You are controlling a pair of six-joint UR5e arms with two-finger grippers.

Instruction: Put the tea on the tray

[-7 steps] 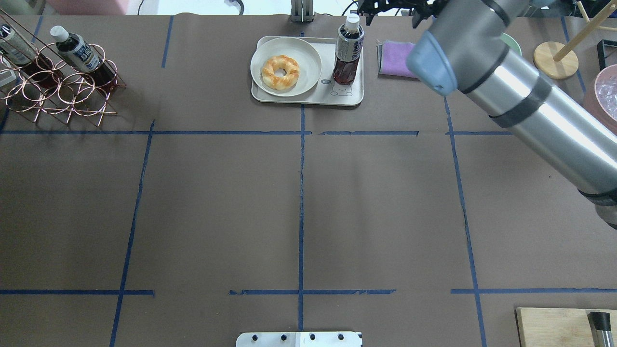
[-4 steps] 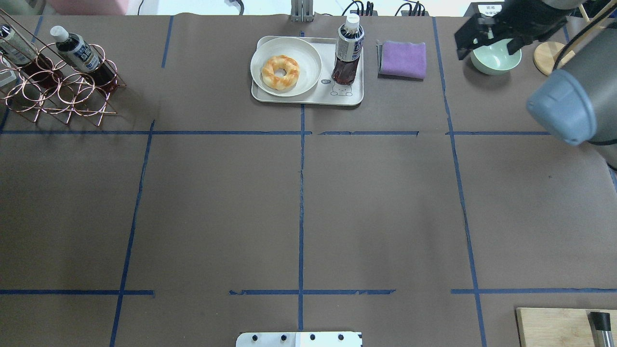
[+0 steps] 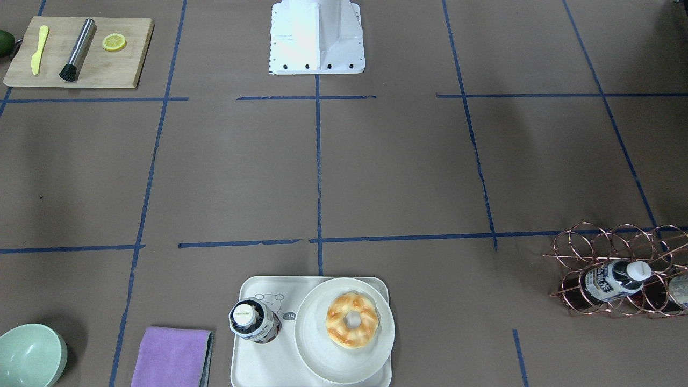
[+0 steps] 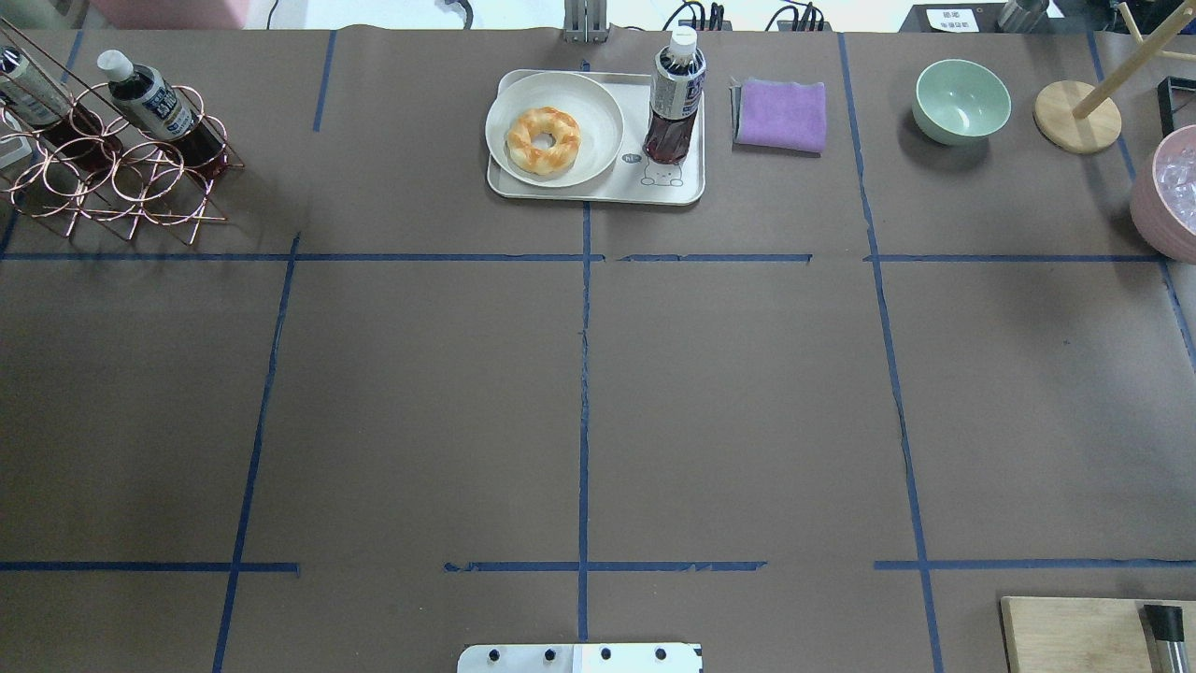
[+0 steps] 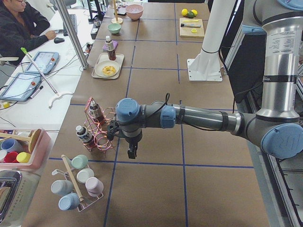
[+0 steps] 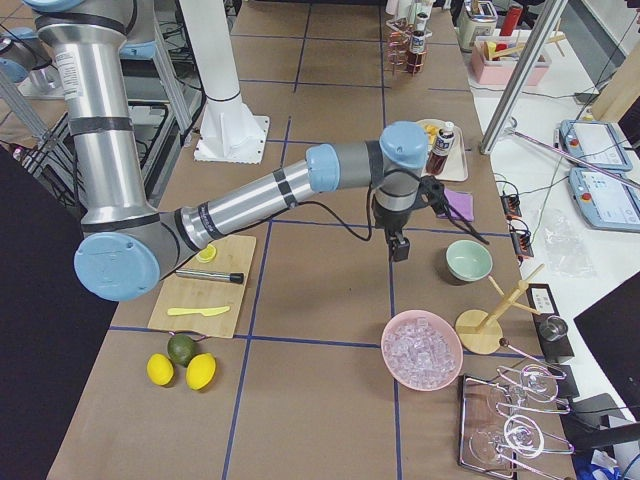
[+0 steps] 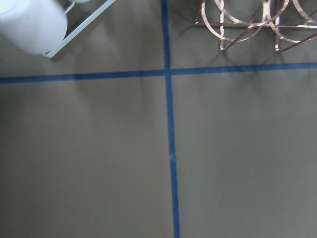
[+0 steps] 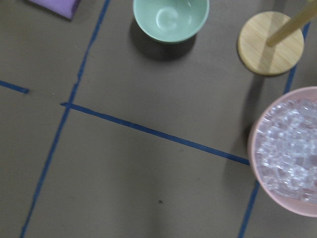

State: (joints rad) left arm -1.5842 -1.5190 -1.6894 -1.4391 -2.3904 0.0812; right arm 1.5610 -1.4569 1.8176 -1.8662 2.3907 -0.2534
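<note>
The tea (image 4: pixel 675 93), a clear bottle of dark liquid with a white cap, stands upright on the right part of the off-white tray (image 4: pixel 607 192), next to its bear drawing. It also shows in the front view (image 3: pixel 252 321), on the tray (image 3: pixel 258 365). No gripper touches it. My left gripper (image 5: pixel 131 154) shows only in the exterior left view, pointing down beside the copper rack; I cannot tell whether it is open or shut. My right gripper (image 6: pixel 400 252) shows only in the exterior right view, above the table near the green bowl; I cannot tell its state.
A round plate with a doughnut (image 4: pixel 554 126) fills the tray's left part. A copper rack (image 4: pixel 121 178) at the far left holds more tea bottles (image 4: pixel 149 98). A purple cloth (image 4: pixel 780 114), a green bowl (image 4: pixel 962 101), a wooden stand (image 4: pixel 1076 117) and a pink ice bowl (image 4: pixel 1168 187) lie to the right.
My right arm has swung away from the bottle to the right and left the overhead view. The bottle stays upright on the tray.
</note>
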